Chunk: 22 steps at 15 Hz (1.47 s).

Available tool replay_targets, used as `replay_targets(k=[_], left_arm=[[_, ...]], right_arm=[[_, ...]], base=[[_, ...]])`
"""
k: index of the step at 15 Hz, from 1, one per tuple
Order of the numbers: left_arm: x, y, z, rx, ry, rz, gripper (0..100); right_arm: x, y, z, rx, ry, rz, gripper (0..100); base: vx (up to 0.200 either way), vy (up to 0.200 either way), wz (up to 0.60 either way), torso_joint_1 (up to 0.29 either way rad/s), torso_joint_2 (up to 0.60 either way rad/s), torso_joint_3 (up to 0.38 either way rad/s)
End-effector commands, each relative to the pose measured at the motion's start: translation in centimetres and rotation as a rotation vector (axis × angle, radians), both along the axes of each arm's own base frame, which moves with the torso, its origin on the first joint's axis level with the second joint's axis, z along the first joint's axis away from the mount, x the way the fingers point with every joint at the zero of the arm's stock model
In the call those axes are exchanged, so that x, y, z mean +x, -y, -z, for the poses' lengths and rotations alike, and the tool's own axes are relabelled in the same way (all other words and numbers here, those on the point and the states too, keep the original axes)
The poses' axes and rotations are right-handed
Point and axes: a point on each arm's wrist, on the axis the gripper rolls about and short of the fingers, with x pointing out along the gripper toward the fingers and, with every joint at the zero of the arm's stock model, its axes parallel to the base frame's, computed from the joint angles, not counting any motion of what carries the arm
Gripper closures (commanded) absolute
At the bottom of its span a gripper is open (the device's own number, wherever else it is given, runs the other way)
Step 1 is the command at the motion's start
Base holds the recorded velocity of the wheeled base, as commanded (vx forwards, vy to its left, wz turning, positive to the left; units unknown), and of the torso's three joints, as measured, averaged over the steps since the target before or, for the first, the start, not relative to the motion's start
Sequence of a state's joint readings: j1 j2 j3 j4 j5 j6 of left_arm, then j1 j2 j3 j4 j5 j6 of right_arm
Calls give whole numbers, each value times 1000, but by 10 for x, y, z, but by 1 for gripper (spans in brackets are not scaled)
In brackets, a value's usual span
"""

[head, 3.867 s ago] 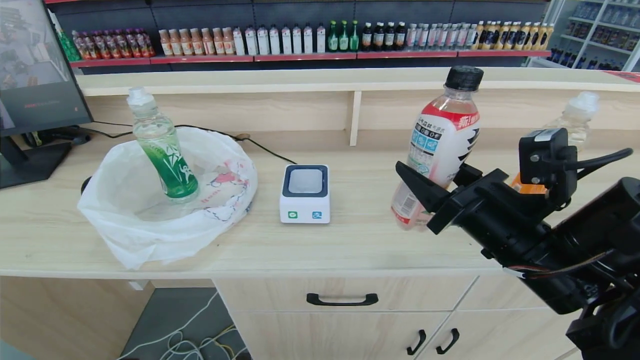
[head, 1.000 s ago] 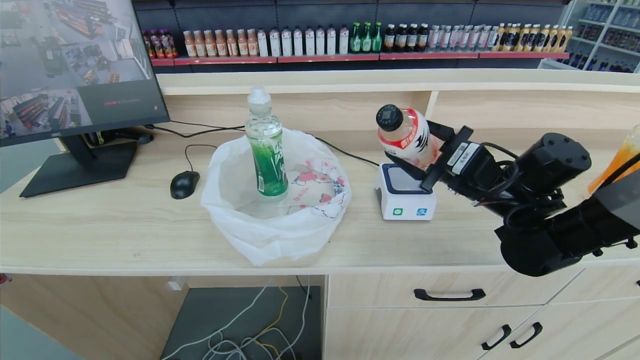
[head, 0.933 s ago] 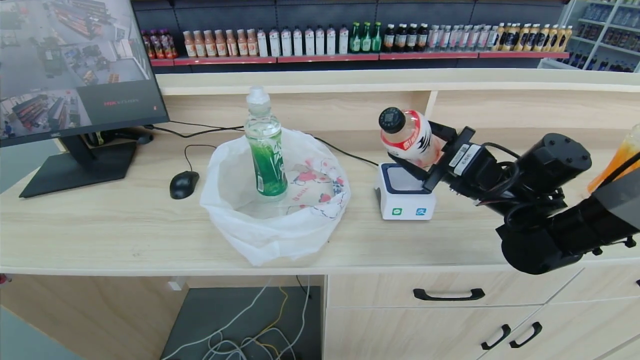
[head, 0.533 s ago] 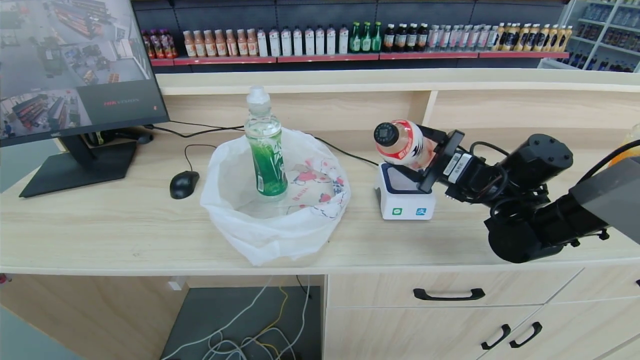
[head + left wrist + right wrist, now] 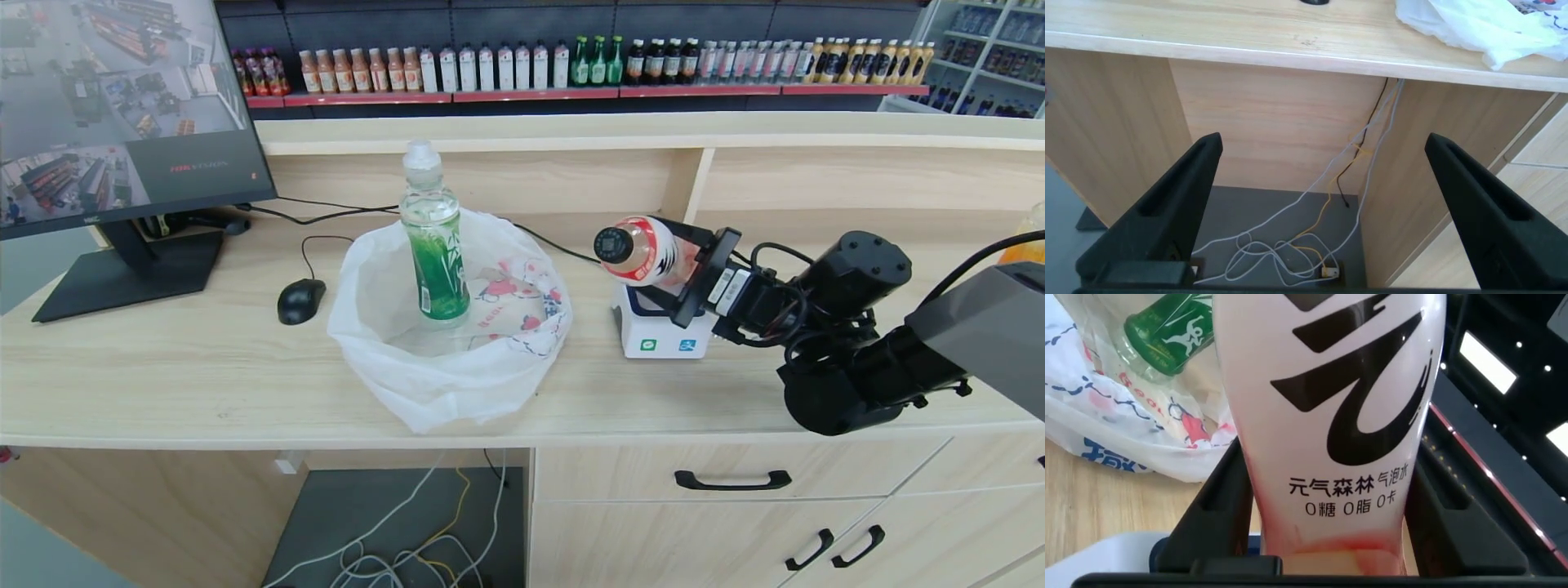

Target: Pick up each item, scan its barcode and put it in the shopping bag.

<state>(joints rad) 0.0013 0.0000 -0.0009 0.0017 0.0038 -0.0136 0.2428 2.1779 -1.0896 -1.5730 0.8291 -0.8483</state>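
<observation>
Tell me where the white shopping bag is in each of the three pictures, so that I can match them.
Head view: the shopping bag sits at the centre, with the green bottle standing in it.
Left wrist view: its edge lies at the front edge of the wooden counter.
Right wrist view: it lies behind the pink bottle, green bottle inside.
Shared landmark: the wooden counter under it.

Retail shop checkout, rows of bottled drinks on red-edged shelves (image 5: 571,91) behind, wooden desk (image 5: 204,367) carried a barcode scanner (image 5: 660,333), shopping bag (image 5: 457,359), and monitor (image 5: 114,98) that displayed surveillance feeds.
</observation>
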Motion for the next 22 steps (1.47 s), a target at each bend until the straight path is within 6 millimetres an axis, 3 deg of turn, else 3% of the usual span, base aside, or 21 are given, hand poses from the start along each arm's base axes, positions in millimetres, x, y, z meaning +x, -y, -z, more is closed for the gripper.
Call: replay_targets(k=[1,14,18,22], left_arm=[[0,0,0,0,1,-1,0],[0,0,0,0,1,1,0],[0,0,0,0,-1,1,0],[0,0,0,0,1,-1,0]], right_arm=[[1,-1,5,-5,-16,-3,100],[-3,-7,11,-14,-28,-9,100],[-5,-5,7,-10,-24,-4,100],[-20,-16,-6,18,-22,-12,100]], base=[[0,0,0,0,0,0],[0,0,0,0,0,0],[0,0,0,0,0,0],[0,0,0,0,0,0]])
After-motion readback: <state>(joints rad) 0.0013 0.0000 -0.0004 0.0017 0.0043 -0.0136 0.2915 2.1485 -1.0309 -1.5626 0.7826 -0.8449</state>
